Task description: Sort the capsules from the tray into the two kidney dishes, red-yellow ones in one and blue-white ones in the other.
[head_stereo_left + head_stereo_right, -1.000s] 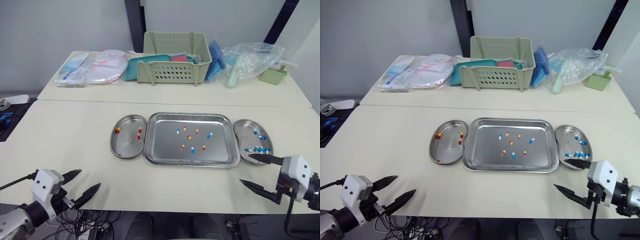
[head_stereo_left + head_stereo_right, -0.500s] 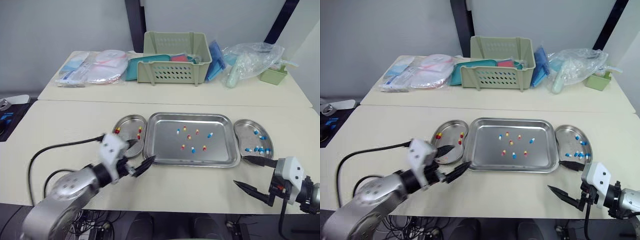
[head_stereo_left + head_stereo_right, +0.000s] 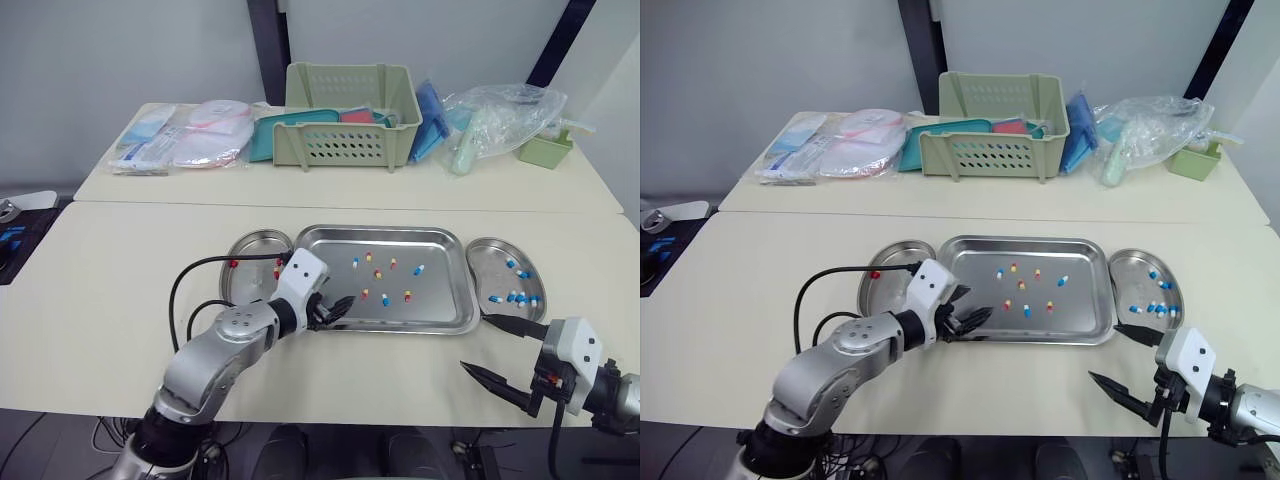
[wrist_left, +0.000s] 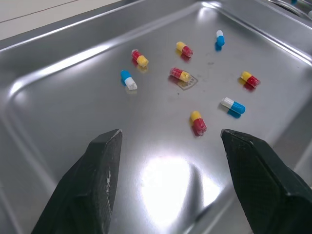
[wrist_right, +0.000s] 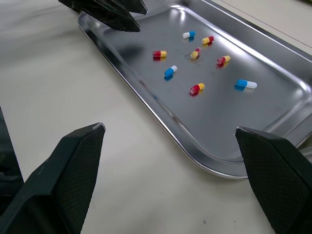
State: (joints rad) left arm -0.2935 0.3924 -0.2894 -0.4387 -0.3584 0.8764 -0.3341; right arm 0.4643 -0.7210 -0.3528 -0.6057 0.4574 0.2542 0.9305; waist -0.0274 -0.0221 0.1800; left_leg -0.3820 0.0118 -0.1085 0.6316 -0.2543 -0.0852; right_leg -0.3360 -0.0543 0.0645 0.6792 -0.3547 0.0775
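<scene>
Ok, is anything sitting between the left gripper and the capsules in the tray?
Nothing visible. The left gripper hangs open over the tray, and only bare steel lies between it and the nearest red-yellow capsule.

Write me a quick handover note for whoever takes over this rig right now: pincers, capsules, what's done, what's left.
Left pincer: open, empty, low over the tray's left end.
Right pincer: open, empty, above the table near the right kidney dish.
Done: a few red-yellow capsules in the left kidney dish, several blue-white capsules in the right one.
Left: eight tray capsules, five red-yellow, three blue-white.
</scene>
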